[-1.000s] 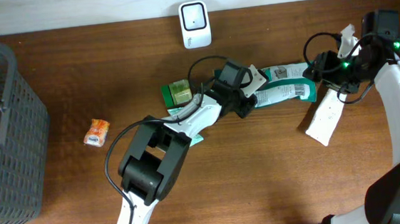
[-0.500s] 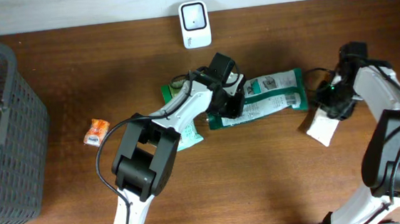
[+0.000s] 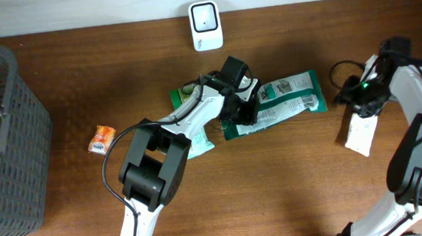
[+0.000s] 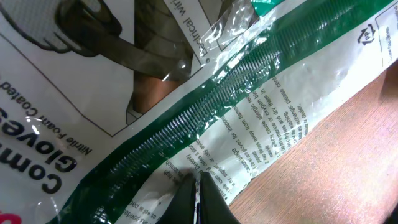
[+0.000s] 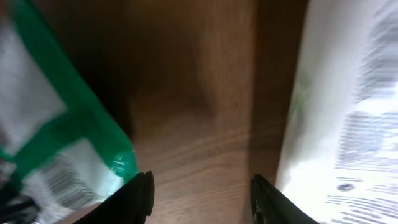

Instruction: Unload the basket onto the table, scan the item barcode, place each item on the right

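A green and white glove package (image 3: 289,100) lies flat on the wooden table in the overhead view, its printed side up. My left gripper (image 3: 244,114) rests on the package's left end. In the left wrist view that gripper (image 4: 198,186) is shut, its fingertips pinching the package's printed film (image 4: 261,106) near the lower edge. My right gripper (image 3: 360,95) stands right of the package, apart from it. It is open (image 5: 202,193) over bare wood, with the package's green corner (image 5: 74,124) on its left. A white scanner (image 3: 206,26) stands at the table's back edge.
A white flat packet (image 3: 362,132) lies beside the right gripper and shows at the right of the right wrist view (image 5: 348,124). A grey basket (image 3: 1,134) stands at the far left. A small orange packet (image 3: 102,139), a green box (image 3: 188,97) and a pale packet (image 3: 199,141) lie near the left arm.
The left gripper has shut on the glove package. The right gripper has narrowed a little and drawn off to the right, and the white packet has shifted right.
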Controlling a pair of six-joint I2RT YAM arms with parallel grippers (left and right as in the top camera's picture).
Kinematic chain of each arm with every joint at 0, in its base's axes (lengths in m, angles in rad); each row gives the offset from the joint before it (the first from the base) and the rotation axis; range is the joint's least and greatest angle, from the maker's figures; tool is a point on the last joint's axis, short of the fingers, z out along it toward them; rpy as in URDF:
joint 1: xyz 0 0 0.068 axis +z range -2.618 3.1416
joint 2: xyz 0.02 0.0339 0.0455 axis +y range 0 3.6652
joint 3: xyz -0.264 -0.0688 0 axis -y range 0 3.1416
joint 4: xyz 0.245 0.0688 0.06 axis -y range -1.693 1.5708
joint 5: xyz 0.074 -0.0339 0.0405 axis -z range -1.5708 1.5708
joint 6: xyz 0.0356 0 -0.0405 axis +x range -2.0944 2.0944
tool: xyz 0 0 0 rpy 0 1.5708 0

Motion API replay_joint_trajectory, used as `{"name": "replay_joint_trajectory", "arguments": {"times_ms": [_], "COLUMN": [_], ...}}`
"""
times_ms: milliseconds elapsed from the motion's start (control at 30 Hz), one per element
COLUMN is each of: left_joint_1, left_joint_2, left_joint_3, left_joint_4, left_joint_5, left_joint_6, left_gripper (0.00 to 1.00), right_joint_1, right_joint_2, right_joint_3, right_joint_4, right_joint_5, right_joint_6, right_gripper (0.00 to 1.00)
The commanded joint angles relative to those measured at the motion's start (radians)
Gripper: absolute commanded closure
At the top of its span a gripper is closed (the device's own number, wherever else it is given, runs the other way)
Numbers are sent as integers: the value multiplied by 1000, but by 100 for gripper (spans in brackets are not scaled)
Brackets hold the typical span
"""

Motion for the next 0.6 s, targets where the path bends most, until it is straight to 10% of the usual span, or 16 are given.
{"name": "replay_joint_trajectory", "arguments": {"times_ms": [0, 233, 367, 500, 567], "left_joint_1": [1, 1, 10, 65, 98], "left_joint_2": [18, 18, 18, 16, 14], "left_joint_3": [4, 4, 4, 121, 274], "left_joint_4": [3, 10, 24, -53, -115], "left_joint_5": [16, 15, 14, 15, -41], "left_joint_6": [-10, -10, -9, 107, 309], "left_gripper": [97, 97, 97, 97, 74], "right_joint_1": [-11, -113, -19, 164, 219], "right_joint_2": [68, 69, 61, 62, 62], "right_joint_3": [-44, 8, 28, 24, 23], "right_joint_4": [-18, -65, -143, -184, -152], "right_joint_5": [141, 158, -221, -189, -101], "right_joint_6": [29, 67, -53, -26, 69], "right_gripper": [51, 51, 47, 55, 56]}}
